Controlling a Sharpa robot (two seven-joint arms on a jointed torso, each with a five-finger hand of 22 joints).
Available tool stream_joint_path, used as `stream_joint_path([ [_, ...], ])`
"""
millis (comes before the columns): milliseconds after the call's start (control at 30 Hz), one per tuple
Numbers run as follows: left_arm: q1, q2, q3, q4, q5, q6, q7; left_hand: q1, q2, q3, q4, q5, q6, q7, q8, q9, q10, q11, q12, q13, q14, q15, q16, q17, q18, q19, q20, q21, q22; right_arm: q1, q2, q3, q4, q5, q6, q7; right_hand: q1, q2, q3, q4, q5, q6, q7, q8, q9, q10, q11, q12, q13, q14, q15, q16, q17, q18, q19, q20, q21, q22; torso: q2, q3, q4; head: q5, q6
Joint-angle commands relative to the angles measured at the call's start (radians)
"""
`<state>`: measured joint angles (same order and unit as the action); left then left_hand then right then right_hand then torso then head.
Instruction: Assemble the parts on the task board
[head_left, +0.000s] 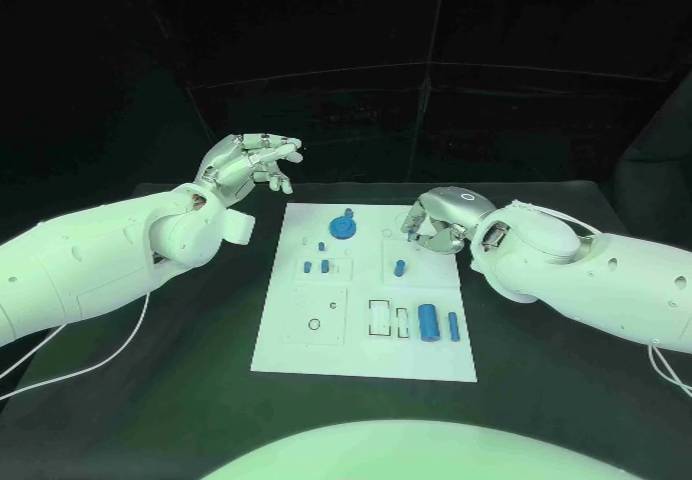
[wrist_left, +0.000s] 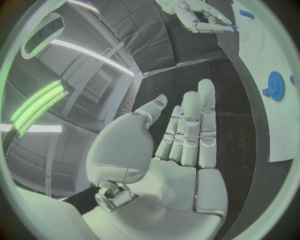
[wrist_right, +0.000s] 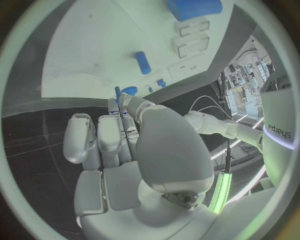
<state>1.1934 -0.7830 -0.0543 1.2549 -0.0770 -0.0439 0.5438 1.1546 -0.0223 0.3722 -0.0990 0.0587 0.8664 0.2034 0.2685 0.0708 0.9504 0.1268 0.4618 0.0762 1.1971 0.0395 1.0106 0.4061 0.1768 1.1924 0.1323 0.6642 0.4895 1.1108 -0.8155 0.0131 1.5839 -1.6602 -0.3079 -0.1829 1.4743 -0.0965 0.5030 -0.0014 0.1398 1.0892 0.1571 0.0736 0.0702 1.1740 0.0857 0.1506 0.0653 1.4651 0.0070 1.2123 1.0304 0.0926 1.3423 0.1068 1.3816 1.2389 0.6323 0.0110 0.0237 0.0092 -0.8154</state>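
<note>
The task board (head_left: 289, 330) lies flat in the middle of the worktop (head_left: 548, 400) with blue parts (head_left: 443, 324) spread over it, the gear-shaped part (head_left: 343, 226) near its upper edge, presumably so each can be reached singly. The right hand (head_left: 433, 228) is bent down at the board's upper right corner, a small blue part (wrist_right: 117, 91) seemingly pinched at its fingertips; the left hand (head_left: 257, 160) is raised at the upper left of the frame, fingers loosely apart, nothing held
</note>
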Motion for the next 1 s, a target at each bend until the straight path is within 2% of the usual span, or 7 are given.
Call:
stream_joint_path([
  [33,0.002,0.003,0.001,0.0,0.006,0.017,0.022,-0.005,0.007,-0.007,0.0,0.001,-0.009,0.0,0.006,0.0,-0.009,0.0,0.006,0.001,-0.008,-0.002,0.006,-0.002,0.007,0.001,0.004,-0.006,-0.002,0.003,0.007,0.005,0.042,0.039,-0.089,0.07,-0.011,-0.004,0.008,-0.002,0.004,0.007,0.003,-0.003,-0.001,0.002,0.001,-0.001,0.001,0.022,-0.006,0.006,0.001,-0.016,0.01,0.0,0.005,0.004,-0.001,-0.002,0.0004,0.001,0.001],
  [100,0.002,0.005,0.001,0.003,0.006,0.016,0.023,-0.005,0.007,-0.007,0.0,0.001,-0.009,0.0,0.006,0.0,-0.009,0.0,0.006,0.001,-0.008,-0.002,0.006,-0.002,0.007,0.001,0.004,-0.006,-0.002,0.004,0.018,0.006,0.06,0.049,-0.097,0.083,-0.014,-0.004,0.009,-0.003,0.004,0.006,0.004,-0.003,-0.001,0.001,0.002,-0.002,0.001,0.022,-0.006,0.007,0.001,-0.016,0.01,0.001,0.005,0.004,-0.001,-0.0046,0.0037,0.004,0.001],
  [267,0.003,0.006,0.001,0.014,0.006,0.009,0.022,-0.002,0.01,-0.01,0.002,0.002,-0.01,0.0,0.008,0.0,-0.011,-0.001,0.009,0.002,-0.009,-0.002,0.006,-0.003,0.007,0.002,0.004,-0.008,-0.004,0.003,0.05,0.007,0.073,0.031,-0.094,0.101,-0.024,-0.006,0.015,-0.007,0.001,0.0,0.006,-0.007,-0.002,-0.005,0.004,-0.007,0.0,0.021,-0.004,0.008,0.0,-0.016,0.009,0.002,0.006,0.005,0.0,-0.0028,0.0017,0.032,-0.001],
  [400,0.004,0.008,0.001,0.023,0.006,0.005,0.022,-0.001,0.011,-0.011,0.002,0.002,-0.01,0.0,0.009,0.0,-0.012,-0.001,0.011,0.002,-0.009,-0.002,0.006,-0.004,0.007,0.003,0.004,-0.009,-0.005,-0.002,0.079,0.006,0.064,0.029,-0.084,0.109,-0.024,-0.006,0.015,-0.007,0.001,0.0,0.006,-0.007,-0.002,-0.005,0.004,-0.007,0.0,0.021,-0.004,0.008,0.0,-0.016,0.009,0.002,0.006,0.005,0.0,-0.0049,0.0049,0.045,-0.001],
  [633,0.008,0.007,0.001,0.037,0.006,-0.005,0.02,0.005,0.015,-0.013,0.001,0.002,-0.013,0.0,0.011,0.0,-0.015,-0.001,0.014,0.001,-0.009,-0.002,0.007,-0.005,0.007,0.004,0.003,-0.011,-0.007,-0.042,0.124,0.003,0.044,0.047,-0.051,0.112,-0.027,-0.005,0.018,-0.009,0.0,-0.001,0.006,-0.007,-0.003,-0.007,0.005,-0.008,0.0,0.022,-0.003,0.011,0.002,-0.017,0.011,0.003,0.008,0.008,0.001,-0.0006,-0.0009,0.08,-0.011],
  [833,0.011,0.008,0.001,0.042,0.007,-0.01,0.021,0.007,0.016,-0.014,0.001,0.002,-0.014,0.0,0.012,0.0,-0.016,-0.001,0.015,0.001,-0.01,-0.002,0.007,-0.006,0.007,0.004,0.003,-0.012,-0.008,-0.076,0.166,0.0,0.015,0.036,0.003,0.101,-0.031,-0.007,0.02,-0.012,0.001,-0.004,0.007,-0.008,-0.003,-0.01,0.006,-0.01,0.0,0.022,-0.002,0.014,0.004,-0.018,0.012,0.004,0.01,0.01,0.0,-0.0038,0.0005,0.093,-0.021],
  [1000,0.012,0.009,0.001,0.044,0.007,-0.011,0.021,0.007,0.016,-0.014,0.001,0.002,-0.014,0.0,0.012,0.0,-0.016,-0.001,0.015,0.001,-0.01,-0.002,0.007,-0.006,0.007,0.004,0.003,-0.012,-0.008,-0.096,0.192,-0.003,-0.009,0.019,0.023,0.09,-0.032,-0.007,0.021,-0.013,0.001,-0.005,0.008,-0.008,-0.003,-0.01,0.006,-0.01,0.0,0.022,-0.002,0.013,0.002,-0.017,0.011,0.004,0.01,0.009,0.001,-0.0011,0.0003,0.104,-0.027],
])
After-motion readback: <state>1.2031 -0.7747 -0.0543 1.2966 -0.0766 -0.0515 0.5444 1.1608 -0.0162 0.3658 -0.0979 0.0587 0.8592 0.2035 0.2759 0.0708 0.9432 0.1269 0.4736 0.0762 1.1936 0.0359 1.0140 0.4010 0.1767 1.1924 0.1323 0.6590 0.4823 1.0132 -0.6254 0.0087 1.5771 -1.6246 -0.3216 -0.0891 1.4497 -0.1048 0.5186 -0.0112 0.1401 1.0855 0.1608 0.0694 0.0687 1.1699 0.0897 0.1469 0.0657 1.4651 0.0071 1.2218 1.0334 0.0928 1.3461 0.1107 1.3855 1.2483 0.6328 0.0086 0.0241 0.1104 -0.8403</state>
